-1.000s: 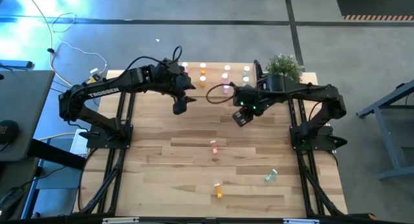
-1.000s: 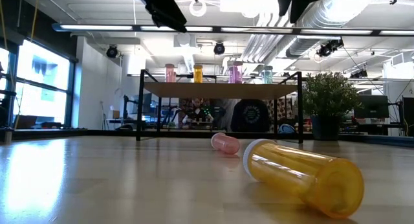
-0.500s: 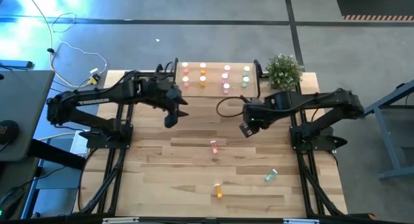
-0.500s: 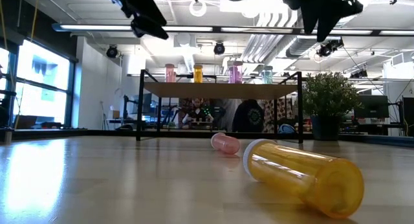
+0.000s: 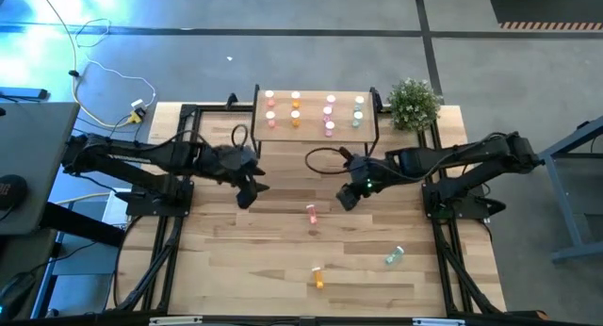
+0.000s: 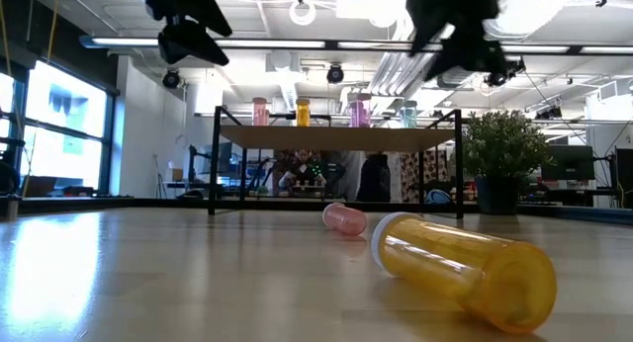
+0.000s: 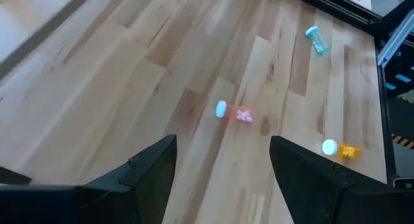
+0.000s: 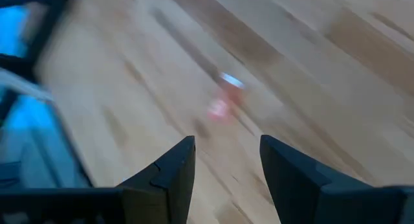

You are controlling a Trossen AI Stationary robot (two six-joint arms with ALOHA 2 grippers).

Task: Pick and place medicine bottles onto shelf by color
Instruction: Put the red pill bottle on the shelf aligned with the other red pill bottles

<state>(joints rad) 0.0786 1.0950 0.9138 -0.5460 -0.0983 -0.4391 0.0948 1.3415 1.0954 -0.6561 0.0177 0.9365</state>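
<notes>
While I am watching, the right gripper (image 5: 346,196) is hovering spread, just beside the pink bottle (image 5: 311,213); the left gripper (image 5: 247,194) is hanging spread, farther off.

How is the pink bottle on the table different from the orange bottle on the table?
The pink bottle is pink and lies mid-table, close to the right gripper; the orange bottle is orange and lies farther from the shelf, near the table's front edge. Both lie on their sides with light caps, and neither is held.
</notes>
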